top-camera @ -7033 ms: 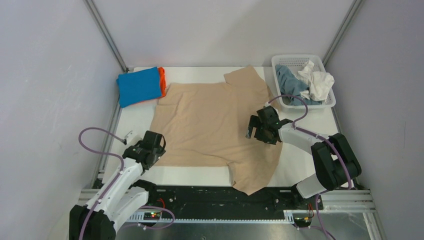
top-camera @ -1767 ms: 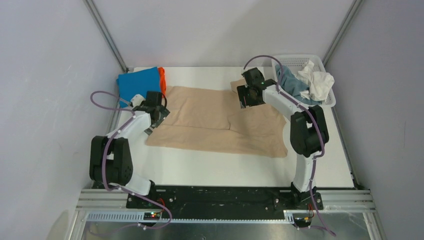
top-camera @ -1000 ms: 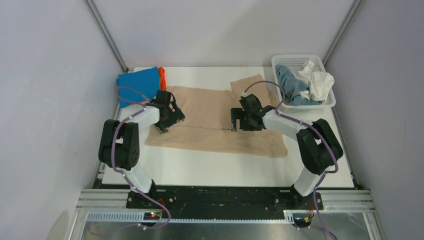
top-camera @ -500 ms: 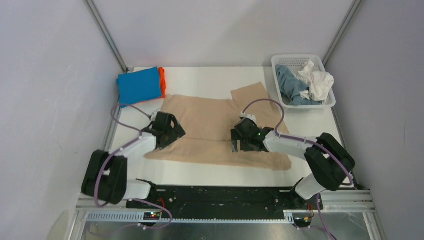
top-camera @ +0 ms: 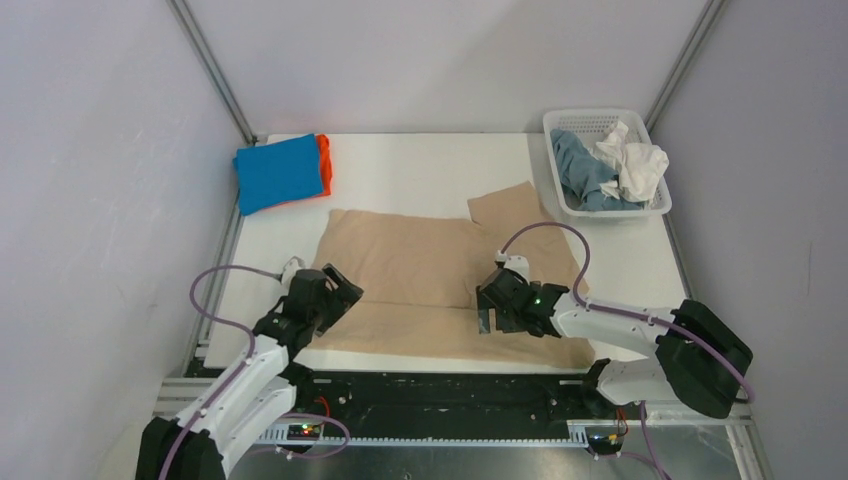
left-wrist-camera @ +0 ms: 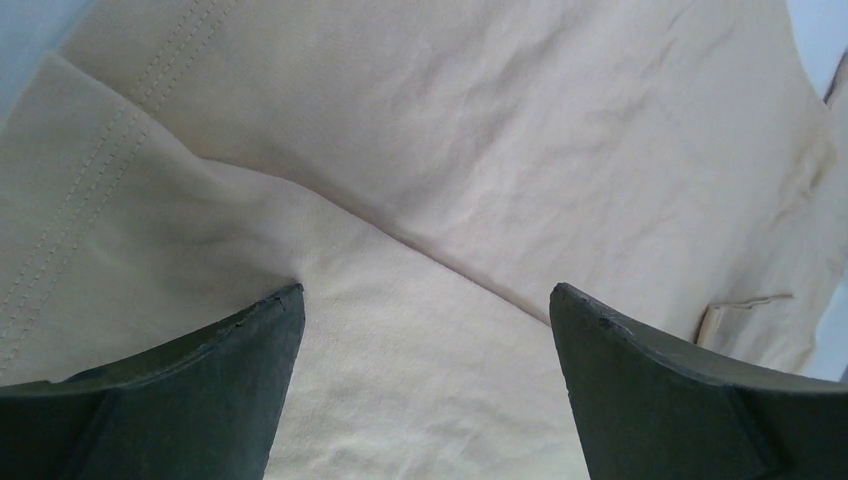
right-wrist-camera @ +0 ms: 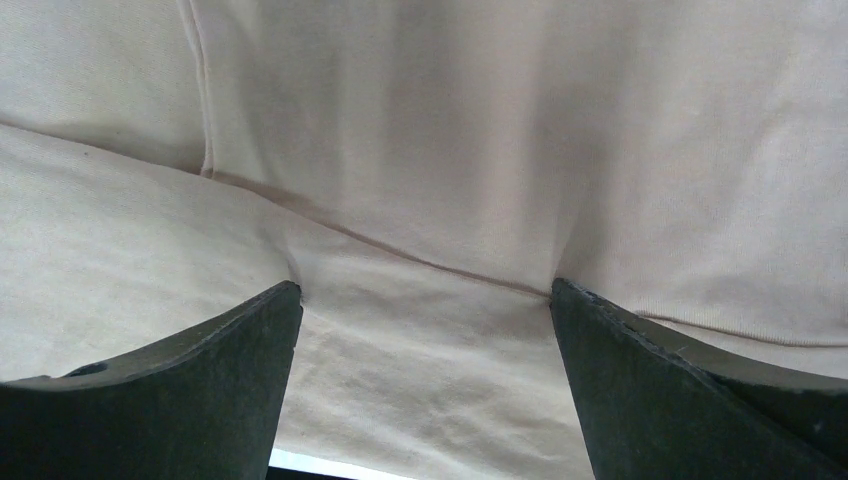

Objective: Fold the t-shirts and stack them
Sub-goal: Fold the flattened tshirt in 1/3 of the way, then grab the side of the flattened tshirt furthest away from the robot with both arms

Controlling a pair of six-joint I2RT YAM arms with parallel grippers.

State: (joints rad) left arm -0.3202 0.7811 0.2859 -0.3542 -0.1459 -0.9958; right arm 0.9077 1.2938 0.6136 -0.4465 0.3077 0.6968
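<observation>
The beige t-shirt lies with its front third folded over lengthwise near the table's front edge, one sleeve sticking out at the back. My left gripper is open, its fingertips resting on the shirt's left end; beige cloth fills its wrist view between the spread jaws. My right gripper is open on the shirt's front fold, right of centre, and cloth spans its jaws. The folded bright blue t-shirt lies on the orange t-shirt at the back left.
A white mesh basket at the back right holds the crumpled grey-blue t-shirt and the white t-shirt. The black front rail runs just below the shirt's near edge. Grey walls enclose the table.
Both grippers have moved toward the near edge with their fingertips on the beige shirt. The folded shirt has slid nearer with them, away from the blue and orange stack.
</observation>
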